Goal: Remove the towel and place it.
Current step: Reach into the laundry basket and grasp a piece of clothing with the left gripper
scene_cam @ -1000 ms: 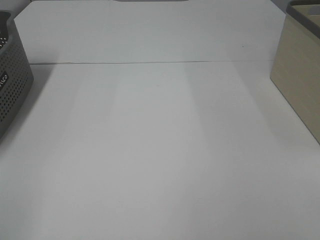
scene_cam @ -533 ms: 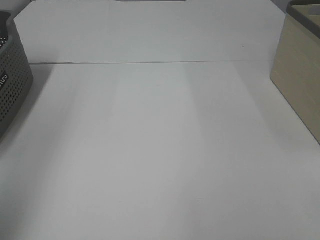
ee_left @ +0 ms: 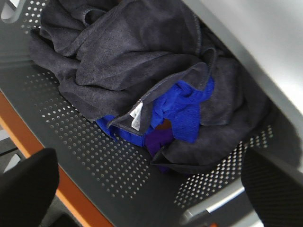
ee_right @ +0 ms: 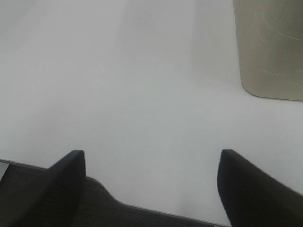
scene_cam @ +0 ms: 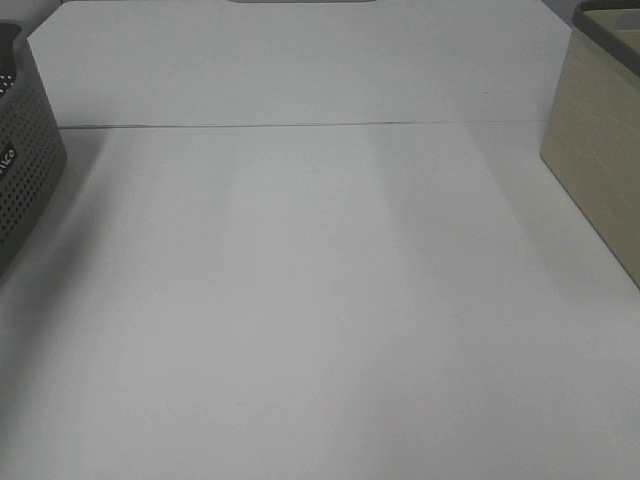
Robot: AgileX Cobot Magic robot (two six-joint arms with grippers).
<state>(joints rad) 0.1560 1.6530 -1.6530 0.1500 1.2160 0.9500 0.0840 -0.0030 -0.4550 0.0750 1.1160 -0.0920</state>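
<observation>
The dark charcoal towel [ee_left: 128, 61] lies crumpled inside the grey perforated basket [ee_left: 85, 151], over a bright blue and purple cloth [ee_left: 182, 113]. A white label [ee_left: 136, 116] shows at its hem. My left gripper [ee_left: 151, 189] hangs open above the basket, fingers wide apart, touching nothing. In the exterior high view only the basket's side [scene_cam: 25, 170] shows at the left edge; the towel is hidden there. My right gripper [ee_right: 151, 184] is open and empty over the bare white table [ee_right: 118, 85].
A beige box [scene_cam: 600, 170] stands at the right edge of the table [scene_cam: 320, 300]; it also shows in the right wrist view [ee_right: 270, 47]. A seam line crosses the table at the back. An orange edge [ee_left: 38, 151] runs beside the basket.
</observation>
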